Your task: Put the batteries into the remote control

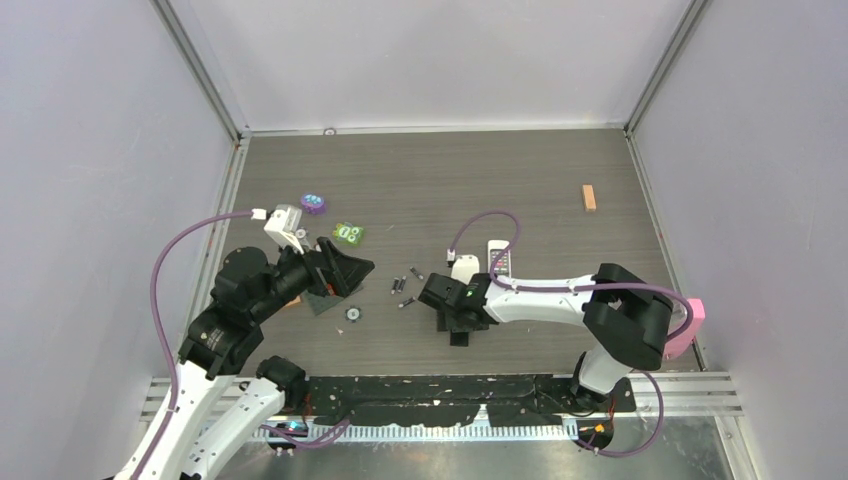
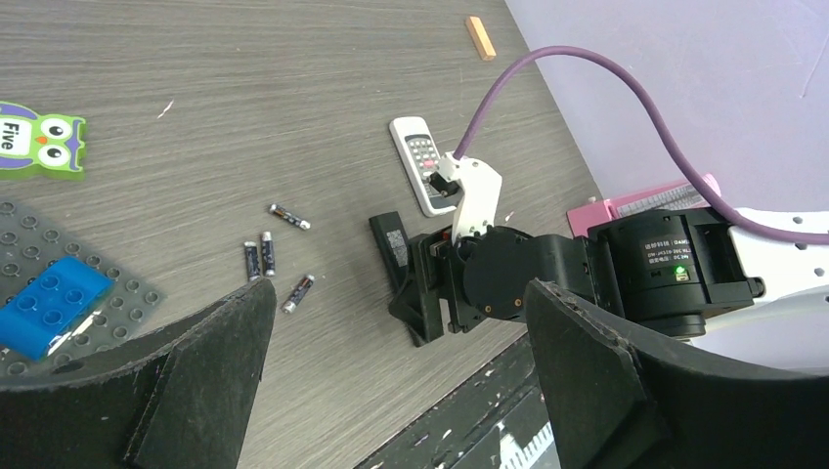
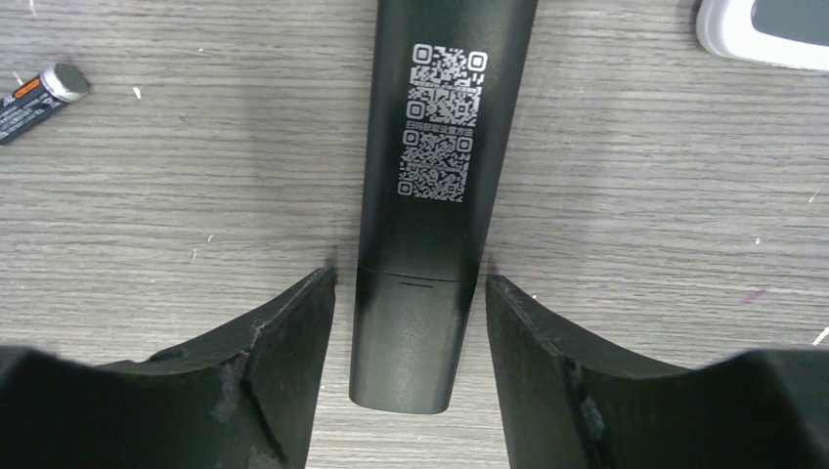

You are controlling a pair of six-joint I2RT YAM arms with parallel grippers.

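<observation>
The black remote (image 3: 435,186) lies face down on the table with QR codes on its back; it also shows in the left wrist view (image 2: 391,244). My right gripper (image 3: 411,278) is open and straddles its near end, with a small gap on each side; from above it (image 1: 456,320) hides most of the remote. Several slim batteries (image 2: 259,258) lie loose left of it, also seen from above (image 1: 404,288); one shows in the right wrist view (image 3: 39,93). My left gripper (image 1: 345,268) is open and empty, raised left of the batteries.
A white remote (image 1: 500,258) lies face up beyond the black one. A grey stud plate (image 2: 29,244) with a blue brick (image 2: 54,298), an owl tile (image 1: 348,233), a purple disc (image 1: 313,203), a small round disc (image 1: 353,313), an orange block (image 1: 589,197) and a pink object (image 1: 692,322) lie around.
</observation>
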